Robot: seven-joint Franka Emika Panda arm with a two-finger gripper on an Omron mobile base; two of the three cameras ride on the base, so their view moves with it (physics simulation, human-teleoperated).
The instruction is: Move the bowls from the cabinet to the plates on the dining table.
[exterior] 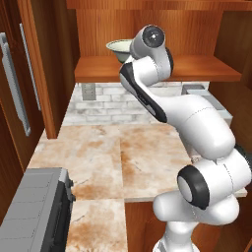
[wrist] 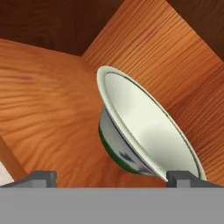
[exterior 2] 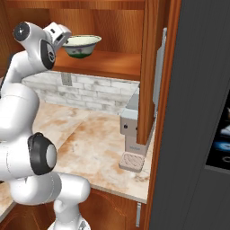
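A cream bowl with a dark green band stands on the wooden shelf of the open reddish-brown cabinet. My arm reaches up into the cabinet, and my gripper is right beside the bowl's left side. In the hand view the bowl is close and looks tilted. My gripper is open there, its fingertips wide apart, with the right tip at the bowl's rim. From the left base view my wrist covers part of the bowl. The plates and dining table are out of view.
Below the shelf lies a seamed marble counter backed by white brick. A grey appliance stands on it near the cabinet door. A grey box sits at lower left, and a dark tall panel fills the right.
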